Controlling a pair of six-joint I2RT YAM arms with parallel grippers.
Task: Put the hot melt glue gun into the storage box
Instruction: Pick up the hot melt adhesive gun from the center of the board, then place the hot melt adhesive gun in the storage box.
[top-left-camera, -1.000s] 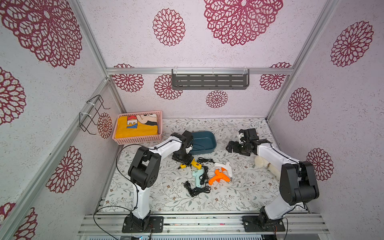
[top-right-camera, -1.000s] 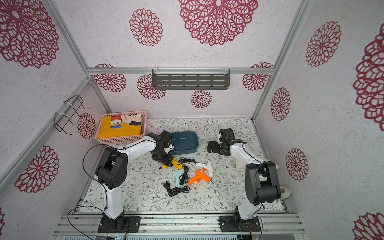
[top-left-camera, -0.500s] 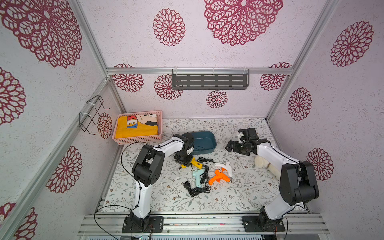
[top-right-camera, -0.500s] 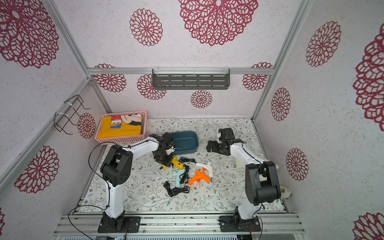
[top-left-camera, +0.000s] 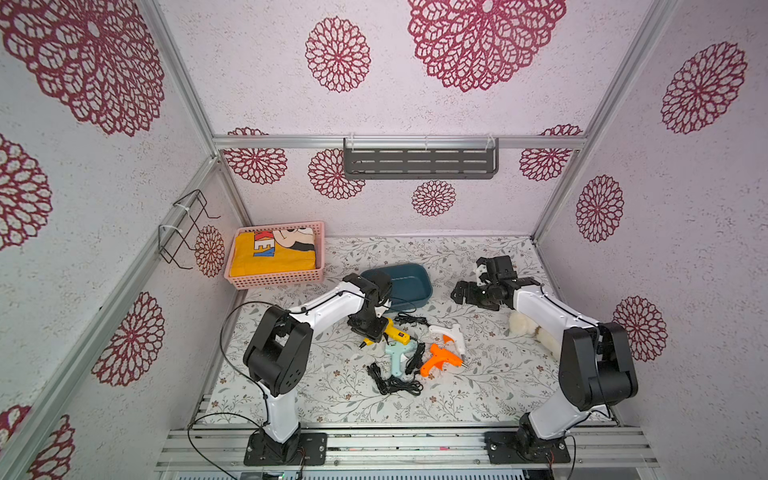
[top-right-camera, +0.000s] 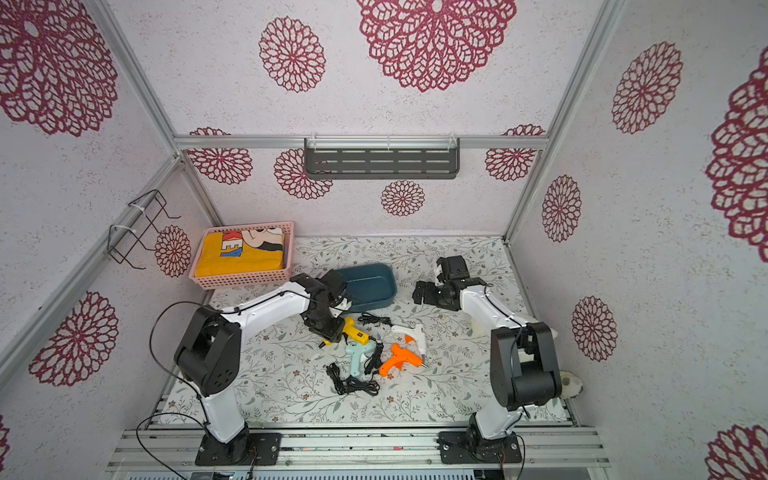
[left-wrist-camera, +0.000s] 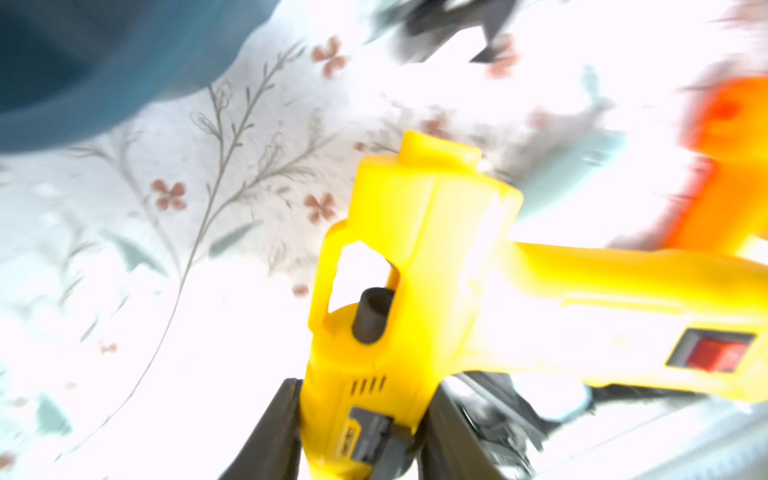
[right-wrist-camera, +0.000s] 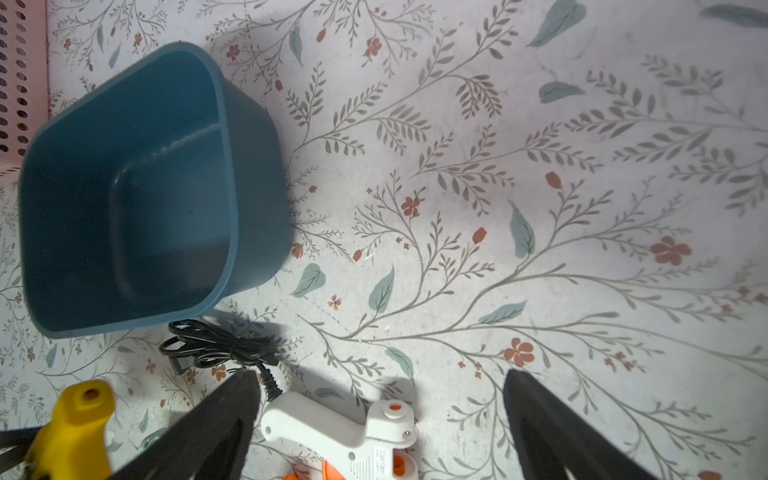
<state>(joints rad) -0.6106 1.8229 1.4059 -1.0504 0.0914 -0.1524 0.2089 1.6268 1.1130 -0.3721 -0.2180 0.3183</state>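
A yellow hot melt glue gun lies mid-mat, just in front of the dark teal storage box. My left gripper has closed on it toward its nozzle end. In the left wrist view the left gripper is shut on the yellow barrel, one dark finger on each side. That view is blurred, so I cannot tell whether the gun is off the mat. The right gripper hangs open to the right of the empty box.
White, orange and mint glue guns lie beside the yellow one among black cords. A pink lattice basket with a yellow shirt stands at back left. A white plush lies under the right arm.
The left jaws have closed in onto the yellow glue gun's barrel, and the left arm has shifted slightly. The right arm has stayed where it was, open.
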